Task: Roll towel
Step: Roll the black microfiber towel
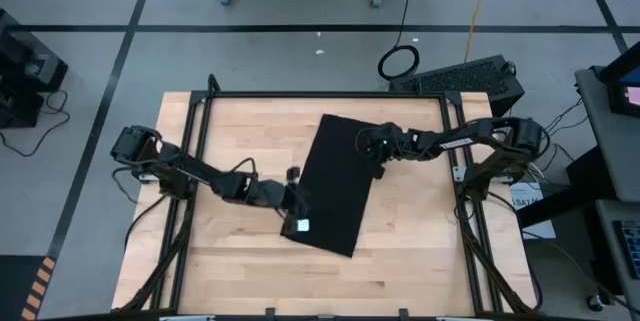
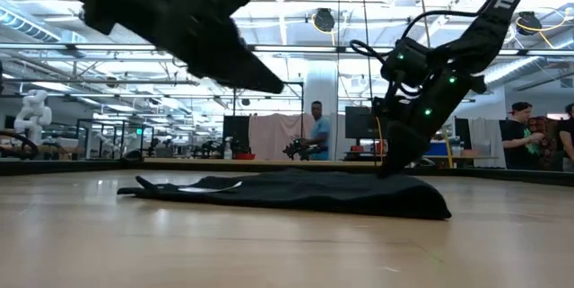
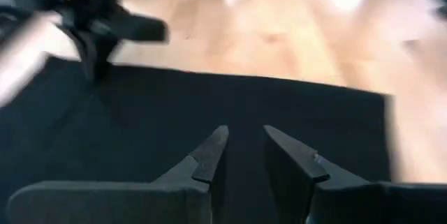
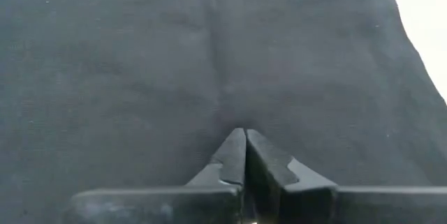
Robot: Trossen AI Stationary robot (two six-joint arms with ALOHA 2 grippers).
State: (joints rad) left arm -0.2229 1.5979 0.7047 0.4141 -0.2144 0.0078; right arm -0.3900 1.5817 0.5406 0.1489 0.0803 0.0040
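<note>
The black towel (image 1: 335, 181) lies spread flat and slantwise on the middle of the wooden table (image 1: 235, 261), with its white tag (image 1: 303, 225) near its near-left corner. My left gripper (image 1: 296, 198) is open over the towel's left edge and above the tag. The low view (image 2: 269, 83) shows it clear of the cloth, and the left wrist view (image 3: 244, 151) shows the gap between its fingers. My right gripper (image 1: 378, 169) is shut and points down at the towel's right edge. My right gripper comes from above, pointing down. Its shut fingertips (image 4: 245, 140) rest on the towel's top face near the right long edge (image 2: 395, 180). I cannot tell whether any cloth is caught between them. The towel stays flat on the table.
A black frame rail (image 1: 320, 94) runs round the table. Bare wood lies to the left (image 1: 220, 141) and right (image 1: 420, 231) of the towel. People (image 2: 316, 131) stand in the room beyond the far edge.
</note>
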